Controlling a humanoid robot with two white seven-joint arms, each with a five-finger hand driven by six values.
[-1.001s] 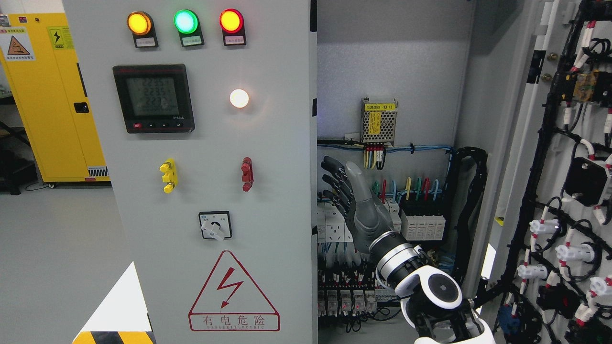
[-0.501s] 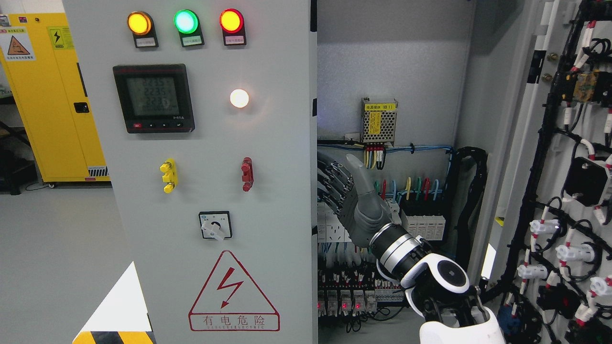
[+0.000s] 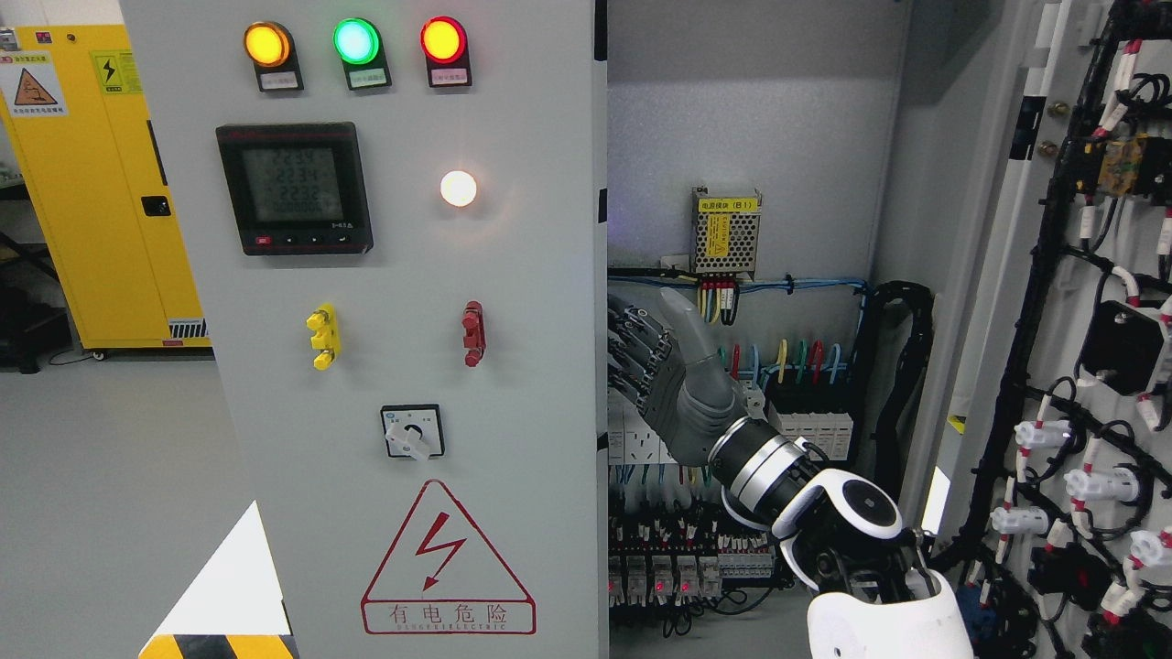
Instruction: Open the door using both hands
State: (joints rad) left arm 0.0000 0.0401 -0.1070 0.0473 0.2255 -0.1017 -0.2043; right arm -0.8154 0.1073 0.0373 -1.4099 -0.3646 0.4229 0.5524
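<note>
- The right robot hand [image 3: 661, 366] reaches up from the lower right into the open electrical cabinet, its arm [image 3: 829, 531] rising on a slant toward the left.
- Its dark fingers [image 3: 632, 352] are bent toward the left and meet the right edge of the grey left door [image 3: 403, 302]; whether they wrap that edge cannot be told, since the tips are hidden behind it. The thumb [image 3: 682, 316] stands upright, apart from the door.
- The left door fills the left and middle of the view, facing the camera, with three round lamps [image 3: 355, 41] in amber, green and red along its top, a digital meter [image 3: 295, 188] below them, a lit white lamp [image 3: 458, 188], a rotary switch [image 3: 412, 432] and a red high-voltage warning triangle [image 3: 447, 560] near the bottom.
- The right door [image 3: 1099, 366] stands swung open at the far right, its inner face strung with black wiring.
- Between the two doors the cabinet interior shows a small power supply [image 3: 725, 231], coloured wires and rows of breakers [image 3: 810, 430], just behind the robot hand.
- A yellow cabinet [image 3: 101, 183] stands far left.
</note>
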